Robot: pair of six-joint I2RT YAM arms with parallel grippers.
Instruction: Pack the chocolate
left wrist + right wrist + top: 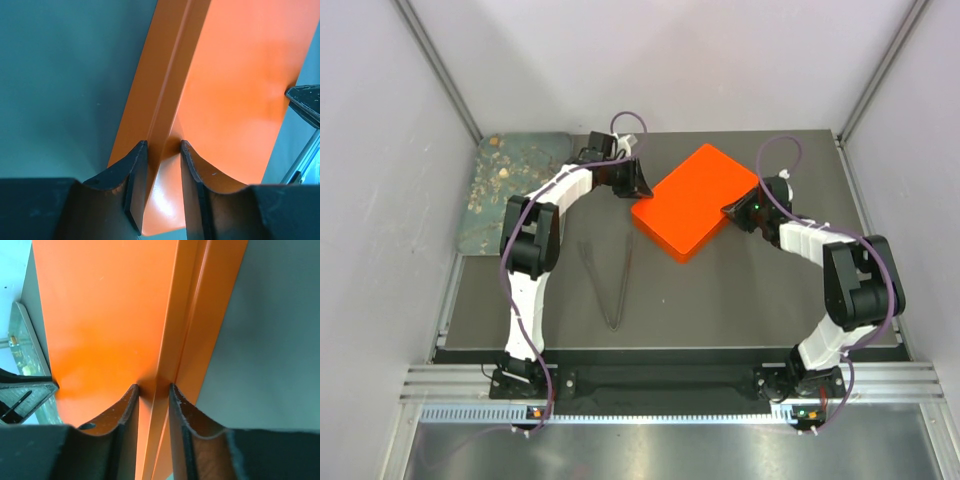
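Note:
An orange box (695, 200) with its lid on lies at the back middle of the table. My left gripper (634, 192) is shut on the box's left corner edge; in the left wrist view (164, 145) the jaws pinch the lid rim of the box (240, 90). My right gripper (736, 212) is shut on the opposite right edge; in the right wrist view (152, 387) the jaws pinch the rim of the box (100, 315). No chocolate lumps show clearly; the box's inside is hidden.
Thin metal tongs (612, 275) lie on the dark table in front of the box. A metal tray (490, 215) with small tan specks sits at the back left. White walls and metal rails close in the table.

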